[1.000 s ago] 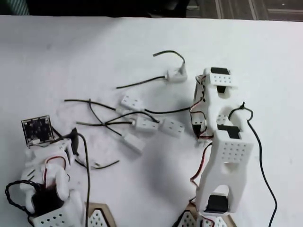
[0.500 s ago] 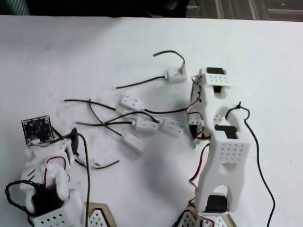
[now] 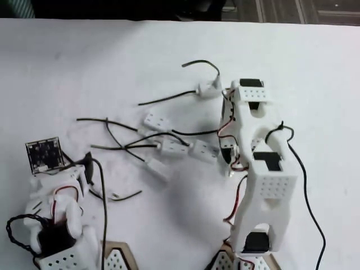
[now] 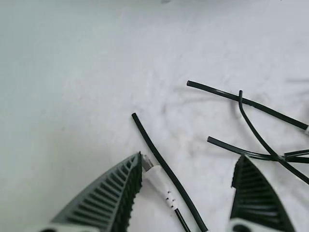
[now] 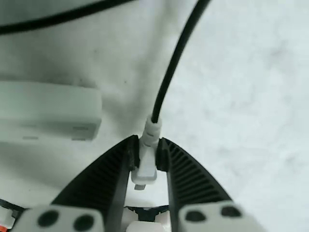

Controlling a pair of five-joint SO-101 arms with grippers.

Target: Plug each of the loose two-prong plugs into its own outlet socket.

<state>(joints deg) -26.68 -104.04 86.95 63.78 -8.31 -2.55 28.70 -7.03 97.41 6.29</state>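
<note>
White table surface carries the whole setup. Black cords lie strewn across its middle, among several white outlet blocks. You will find the left arm at the near-left corner of the table. The right arm stands at the near right and is folded over the area just to the right of the blocks.

Check the right gripper first. Its fingers are closed on a white two-prong plug, pinching it by the body. The plug's cord leaves past the fingertips and runs away over the table. A single outlet block lies on the table just beside the fingertips, apart from the plug. You cannot make out the prongs.

Next check the left gripper. Its ribbed fingers are spread wide and hold nothing. A loose plug lies flat on the table between them, close against one fingertip. A thin black wire runs alongside it.

At the far side of the cluster, a further white connector lies just beside the far end of the right arm. Its curved cord arcs away over the table.
</note>
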